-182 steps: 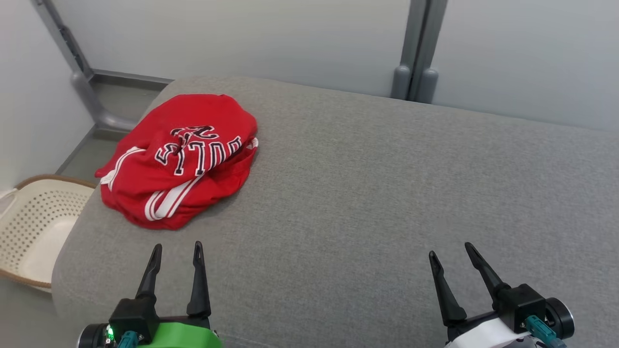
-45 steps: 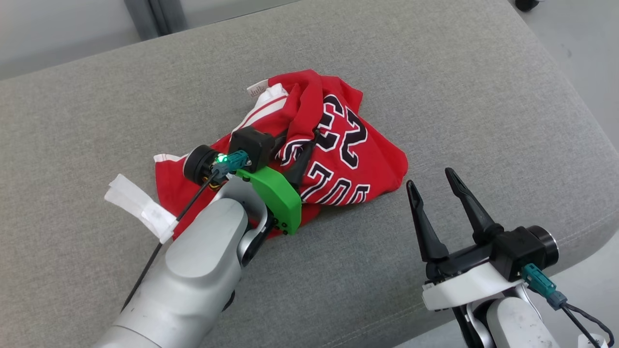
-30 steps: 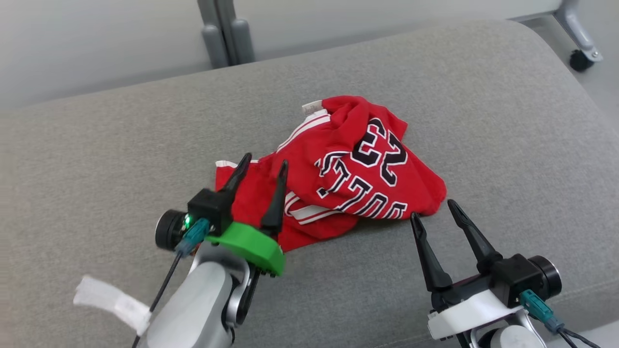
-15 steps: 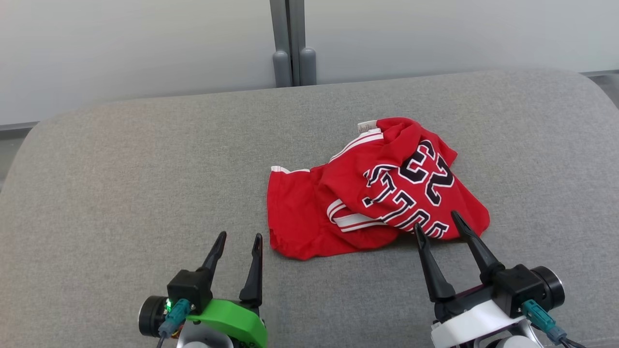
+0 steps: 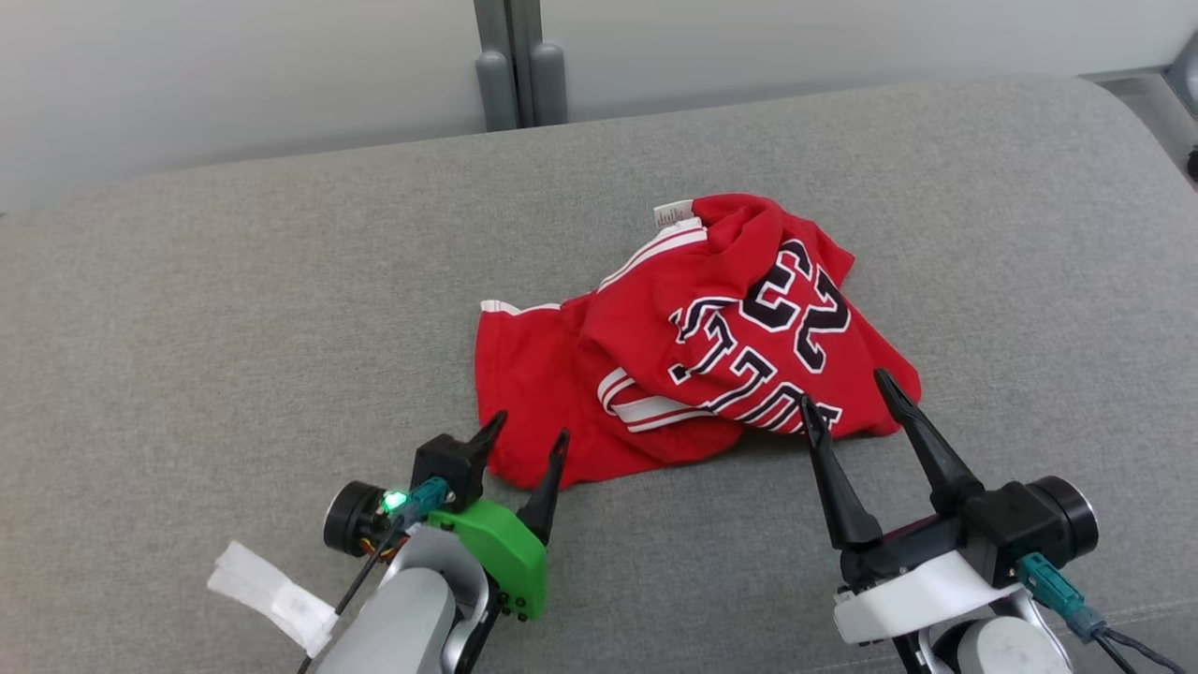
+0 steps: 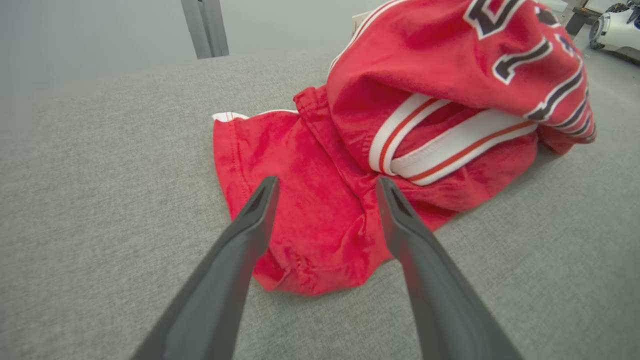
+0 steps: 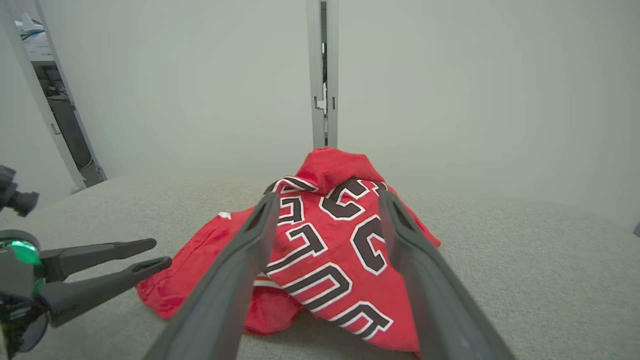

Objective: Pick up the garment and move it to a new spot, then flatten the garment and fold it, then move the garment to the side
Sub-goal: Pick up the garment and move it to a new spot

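The left gripper point(image 5: 529, 426) has its two long, tapering dark fingers spread apart with nothing between them. Its tips lie over the near-left hem of the red basketball jersey point(image 5: 711, 328); whether they touch the cloth cannot be told. In the left wrist view the fingers look smooth and matte, narrowing to blunt points above soft, slightly fuzzy red fabric with a stitched hem. A glossy green plastic bracket point(image 5: 496, 552) sits behind the fingers on the pale metal forearm. A crumpled strip of white tape point(image 5: 267, 594) is wrapped round the black cable beside it.

The right gripper point(image 5: 842, 388) is likewise spread wide and empty. Its tips sit at the near-right edge of the jersey, over the black lettering outlined in white. A white plastic bracket point(image 5: 908, 594) carries its fingers.

The jersey lies bunched in a loose heap right of the middle of the grey sofa cushion point(image 5: 234, 309). Its printed side is humped up and folded over. White ribbed trim with thin red stripes runs along the armhole edges, and a small white neck label point(image 5: 674, 213) sticks out at the far side. One flatter flap spreads toward the left gripper.

The cushion is a coarse woven grey fabric with rounded corners. Behind it stand smooth pale wall panels joined by a grey post point(image 5: 510, 56).
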Controlling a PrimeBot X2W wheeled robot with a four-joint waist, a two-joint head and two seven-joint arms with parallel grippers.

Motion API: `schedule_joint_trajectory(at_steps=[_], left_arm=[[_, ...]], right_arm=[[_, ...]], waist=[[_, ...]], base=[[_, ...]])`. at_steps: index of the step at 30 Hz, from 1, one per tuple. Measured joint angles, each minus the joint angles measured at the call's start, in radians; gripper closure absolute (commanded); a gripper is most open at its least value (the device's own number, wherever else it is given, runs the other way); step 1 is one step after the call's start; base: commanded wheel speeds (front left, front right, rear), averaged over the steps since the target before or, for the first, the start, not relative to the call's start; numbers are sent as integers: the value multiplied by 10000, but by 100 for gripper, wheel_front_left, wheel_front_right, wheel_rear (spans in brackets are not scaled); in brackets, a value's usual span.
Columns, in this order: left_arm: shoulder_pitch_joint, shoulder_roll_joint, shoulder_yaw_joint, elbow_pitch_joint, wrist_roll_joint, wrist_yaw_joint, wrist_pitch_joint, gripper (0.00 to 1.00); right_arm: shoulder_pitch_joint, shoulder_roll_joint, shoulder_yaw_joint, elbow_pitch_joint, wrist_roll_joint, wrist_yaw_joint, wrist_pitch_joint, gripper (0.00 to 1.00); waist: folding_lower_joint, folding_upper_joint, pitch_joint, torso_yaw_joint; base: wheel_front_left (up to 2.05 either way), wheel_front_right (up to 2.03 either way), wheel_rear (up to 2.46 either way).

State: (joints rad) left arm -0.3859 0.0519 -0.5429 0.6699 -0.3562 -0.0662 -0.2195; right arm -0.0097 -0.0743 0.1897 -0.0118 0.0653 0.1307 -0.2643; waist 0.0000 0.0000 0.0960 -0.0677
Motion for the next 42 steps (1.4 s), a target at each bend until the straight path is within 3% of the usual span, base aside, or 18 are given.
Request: schedule_joint_trajectory(at_steps=[10,15,16,25,27,33,42], left_arm=[[-1889,-42,-1712,1799,-652,-397,750,0],[-2465,-46,-2167,2301,-775,69,489,0],[-2507,-46,-2220,2347,-838,130,337,100],[-2486,-40,-2138,1762,-1544,410,-385,100],[-2441,-40,-1655,1030,-1547,573,-407,100],[-1694,136,272,-988,-1766,468,-420,100],[-1462,1467,2368,-2947,-1358,533,-430,100]], right_arm=[[-589,-17,13,-163,75,0,0,0],[-779,-31,48,-190,109,0,0,0],[-790,-31,38,-190,109,0,0,0],[-587,-31,-201,-115,111,0,0,0],[-517,-35,-222,-111,111,0,0,0],[-199,-48,-251,-102,111,0,2,0],[60,-35,-290,-121,109,0,0,0]], waist=[[0,0,1098,-526],[0,0,1528,-760],[0,0,1576,-796],[0,0,1465,-659],[0,0,1362,-505],[0,0,962,173],[1,0,414,1226]], base=[[0,0,0],[0,0,0],[0,0,0],[0,0,0],[0,0,0],[0,0,0],[0,0,0]])
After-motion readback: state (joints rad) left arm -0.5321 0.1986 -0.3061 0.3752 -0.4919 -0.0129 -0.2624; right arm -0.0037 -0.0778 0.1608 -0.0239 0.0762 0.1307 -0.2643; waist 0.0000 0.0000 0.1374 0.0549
